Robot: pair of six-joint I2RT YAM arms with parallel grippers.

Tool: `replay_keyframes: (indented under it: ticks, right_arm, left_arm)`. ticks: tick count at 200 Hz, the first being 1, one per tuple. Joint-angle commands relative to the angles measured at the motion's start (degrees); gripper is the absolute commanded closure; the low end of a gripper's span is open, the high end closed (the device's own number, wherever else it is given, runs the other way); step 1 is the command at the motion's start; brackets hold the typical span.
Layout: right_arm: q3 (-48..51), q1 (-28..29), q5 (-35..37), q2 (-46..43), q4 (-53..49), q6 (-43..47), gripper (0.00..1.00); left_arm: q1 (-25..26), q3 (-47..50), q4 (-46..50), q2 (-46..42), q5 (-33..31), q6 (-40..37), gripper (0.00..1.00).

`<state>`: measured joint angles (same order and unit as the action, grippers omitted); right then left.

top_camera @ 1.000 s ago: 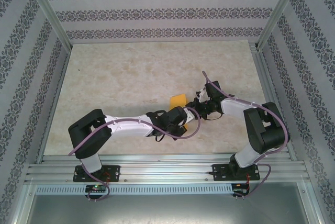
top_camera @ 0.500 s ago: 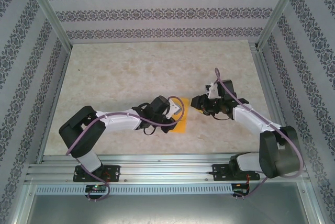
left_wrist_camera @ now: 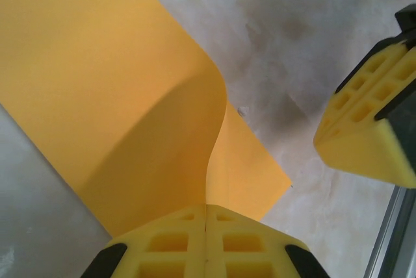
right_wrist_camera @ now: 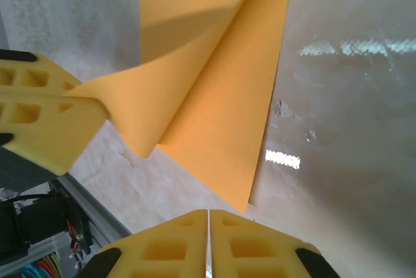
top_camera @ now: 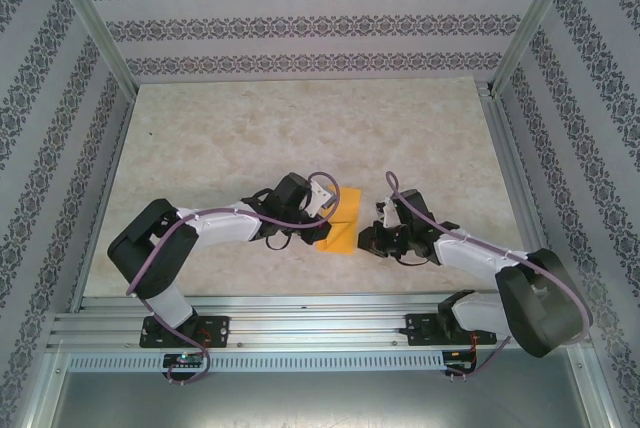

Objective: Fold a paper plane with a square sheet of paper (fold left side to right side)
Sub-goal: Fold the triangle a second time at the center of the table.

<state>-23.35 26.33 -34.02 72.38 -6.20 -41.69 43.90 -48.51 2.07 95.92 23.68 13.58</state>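
Left gripper jaws pressed together, pinching one edge of the square sheet of paper. The edge runs straight into the seam between the yellow honeycomb pads. The pinched flap is lifted off and curls over in an arc, while the lower layer lies flat on the surface. Right gripper jaws pressed together too, pads meeting at a thin seam and gripping nothing. The pointed near corner of the flat layer sits just past their tips; cannot tell if it touches. In the right wrist view the left pads hold the raised flap at the left, and the flap shades the flat layer under it. From the top view the plain orange-yellow sheet is near the middle of the surface, toward the near edge and between the two grippers. The left one is over its left side, the right one just beside its right lower edge. The surface is pale marbled beige. Purple cables run along both arms, a metal frame stands at the corners, and patterned walls surround it all.
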Motion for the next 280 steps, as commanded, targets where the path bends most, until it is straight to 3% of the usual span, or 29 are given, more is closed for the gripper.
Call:
replay_keyframes:
  ticks: [1,50,114,280]
  right_arm:
    - [-0.32,2.12,3.07,2.87,5.92,-2.26,0.9]
    - [-2.17,5.17,5.3,8.46,8.06,-3.18,0.9]
    - [-5.05,5.67,11.1,10.93,-4.06,1.81,0.91]
    - [-6.62,7.04,11.96,15.0,-6.72,4.06,0.9]
  left_arm:
    - [-1.26,-0.05,-2.08,0.31,1.67,0.35,1.0]
    - [-2.2,-0.95,-1.11,1.28,1.76,-0.73,1.0]
    - [-3.82,-2.54,0.26,3.23,1.33,-2.23,0.99]
    - [-5.62,-5.39,1.64,6.79,-0.65,-3.55,0.99]
